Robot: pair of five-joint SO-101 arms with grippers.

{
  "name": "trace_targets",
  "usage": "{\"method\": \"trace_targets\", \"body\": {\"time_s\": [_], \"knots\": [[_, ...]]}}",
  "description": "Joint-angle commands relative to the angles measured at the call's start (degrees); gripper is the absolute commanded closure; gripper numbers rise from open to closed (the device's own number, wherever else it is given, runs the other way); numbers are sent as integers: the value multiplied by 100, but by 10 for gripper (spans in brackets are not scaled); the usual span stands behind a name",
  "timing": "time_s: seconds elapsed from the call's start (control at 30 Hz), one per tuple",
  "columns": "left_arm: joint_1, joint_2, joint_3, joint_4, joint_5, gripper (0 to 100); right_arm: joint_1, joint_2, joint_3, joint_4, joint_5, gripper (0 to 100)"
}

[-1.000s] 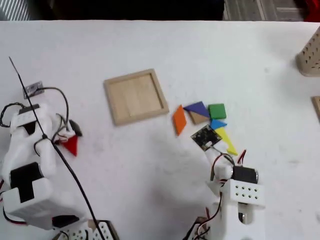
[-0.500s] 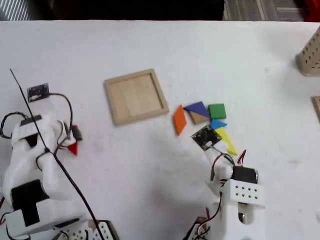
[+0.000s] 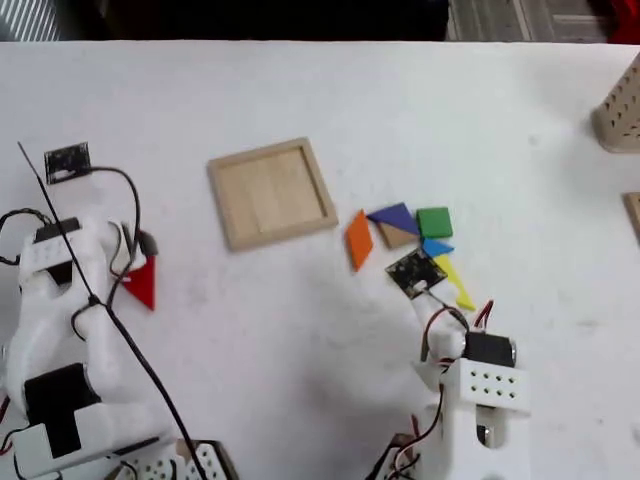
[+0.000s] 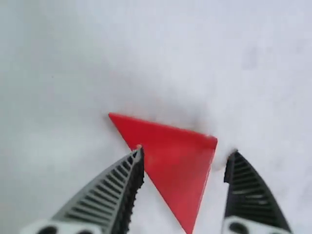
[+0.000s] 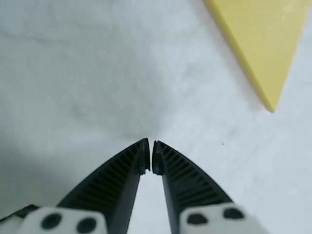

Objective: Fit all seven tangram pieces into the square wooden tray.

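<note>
Ribbed left fingers (image 4: 117, 190) apart astride flat red triangle (image 4: 173, 161); right fingers (image 5: 117, 185) pressed together, empty.

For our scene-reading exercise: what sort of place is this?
Probably a robotics lab bench set up for a manipulation trial. A plain white table carries the left arm and the right arm, and a wooden tray lies beside coloured tangram pieces, laid out like a test.

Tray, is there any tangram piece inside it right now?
No, the tray shows only bare wood inside, and the orange piece and the rest lie outside it on the table.
</note>
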State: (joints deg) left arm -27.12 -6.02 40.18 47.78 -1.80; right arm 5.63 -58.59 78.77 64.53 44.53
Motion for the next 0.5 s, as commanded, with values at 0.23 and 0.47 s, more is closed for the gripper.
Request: {"method": "trace_targets", "body": {"time_s": [0.23,0.47], "knots": [[-884,-233,-193,-141,123,727,-13,-66,-44,-40,-44,978],[-198,-259,18,-158,774,728,-242,-66,-9,-110,-44,978]]}}
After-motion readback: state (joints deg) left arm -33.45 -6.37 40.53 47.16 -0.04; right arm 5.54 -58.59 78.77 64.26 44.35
